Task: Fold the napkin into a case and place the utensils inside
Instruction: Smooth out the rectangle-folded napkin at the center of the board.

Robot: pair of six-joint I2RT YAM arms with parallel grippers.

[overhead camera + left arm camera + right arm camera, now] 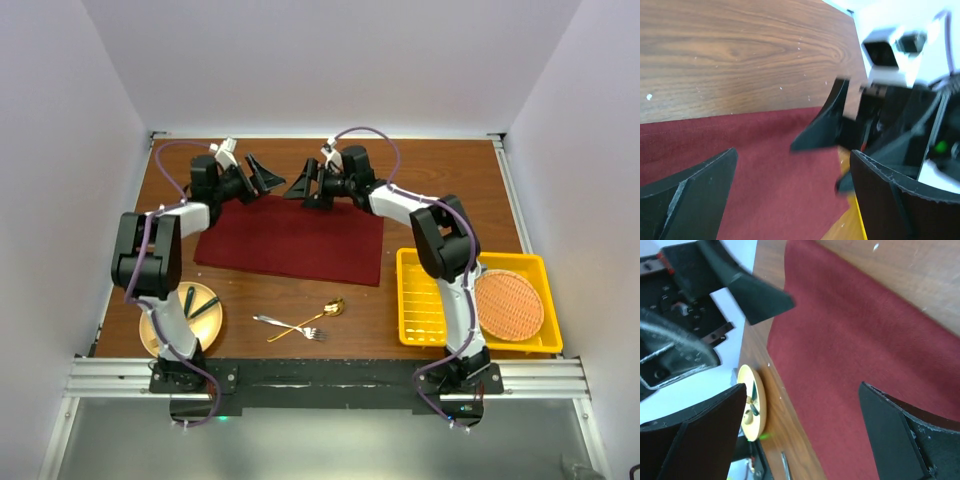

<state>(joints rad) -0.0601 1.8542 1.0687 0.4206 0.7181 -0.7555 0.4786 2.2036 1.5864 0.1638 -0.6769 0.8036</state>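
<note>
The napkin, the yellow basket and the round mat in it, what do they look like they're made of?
The napkin looks like soft woven cloth, matte maroon; a fine weave shows close up. The basket looks like moulded plastic, bright yellow with a slotted floor. The mat seems to be woven fibre, orange with a ringed texture; straw or rattan, I cannot tell.

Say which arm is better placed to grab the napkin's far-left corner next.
Probably left: the open left gripper hovers nearer that end of the maroon napkin; the open right gripper sits toward the middle.
</note>
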